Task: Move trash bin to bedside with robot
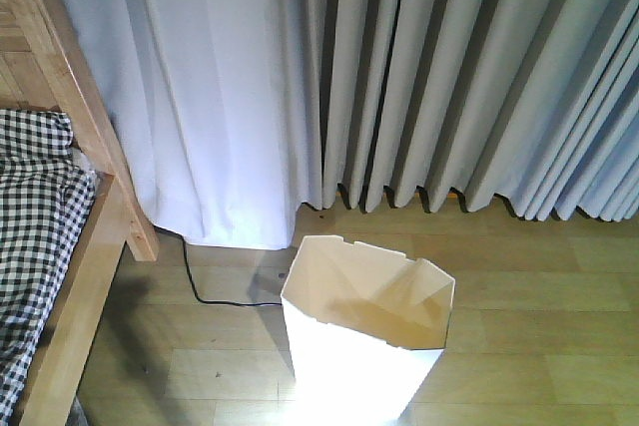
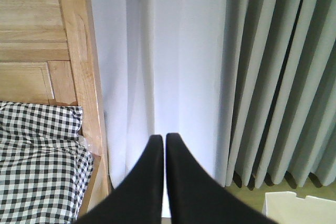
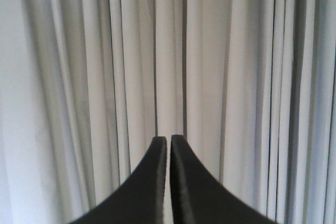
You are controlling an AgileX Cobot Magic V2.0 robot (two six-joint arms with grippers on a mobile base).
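Bin on wood floor, near bed corner.
White trash bin (image 1: pixel 364 341) upright, open top, standing apart from bed (image 1: pixel 60 246) at left; checked bedding (image 1: pixel 35 236); pale curtains (image 1: pixel 399 77) behind; black cable (image 1: pixel 215 291) on floor (image 1: pixel 539 326) between.

The trash bin (image 1: pixel 364 336) is white outside, with a cream, shadowed inside. The bed frame (image 1: pixel 85 276) is light brown wood, and its bedding (image 1: pixel 35 236) is checked black and white. The curtains (image 1: pixel 399 67) are pale grey-white with darker folds. The floor (image 1: pixel 539 326) is yellowish wood planks, with a black cable (image 1: pixel 215 296) across it. Both the left gripper (image 2: pixel 164 145) and the right gripper (image 3: pixel 168 148) are black.
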